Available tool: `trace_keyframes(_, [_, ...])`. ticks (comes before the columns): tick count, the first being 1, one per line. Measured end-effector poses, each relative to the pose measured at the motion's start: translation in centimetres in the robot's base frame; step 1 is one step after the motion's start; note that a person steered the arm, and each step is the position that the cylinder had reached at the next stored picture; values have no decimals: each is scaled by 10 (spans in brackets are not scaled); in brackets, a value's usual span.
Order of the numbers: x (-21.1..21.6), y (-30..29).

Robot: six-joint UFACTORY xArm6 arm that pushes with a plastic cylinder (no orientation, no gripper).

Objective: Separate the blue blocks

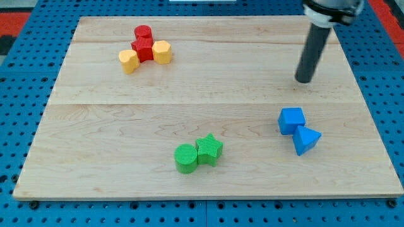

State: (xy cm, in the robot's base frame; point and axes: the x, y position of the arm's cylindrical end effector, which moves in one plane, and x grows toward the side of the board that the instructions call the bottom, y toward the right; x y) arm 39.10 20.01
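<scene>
Two blue blocks sit touching at the view's right: a blue cube [291, 120] and, just below-right of it, a blue triangular block [306, 140]. My tip [304, 81] is at the end of the dark rod in the upper right, above the blue cube and slightly to its right, with a clear gap between them. It touches no block.
A green cylinder [185, 157] and a green star [209, 149] touch at bottom centre. At top left, a red cylinder [143, 33] and a red block [144, 49] sit with two yellow blocks [129, 61] [162, 52]. The wooden board [88, 126] lies on a blue pegboard.
</scene>
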Motion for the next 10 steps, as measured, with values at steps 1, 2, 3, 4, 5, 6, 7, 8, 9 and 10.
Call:
trace_keyframes(1, [0, 0])
trace_keyframes(2, [30, 26])
trace_keyframes(3, [90, 20])
trace_keyframes(4, [115, 20])
trace_keyframes(5, [115, 1])
trace_keyframes(6, [151, 41])
trace_keyframes(7, [169, -15])
trace_keyframes(8, [132, -57])
trace_keyframes(9, [105, -71])
trace_keyframes(10, [97, -53])
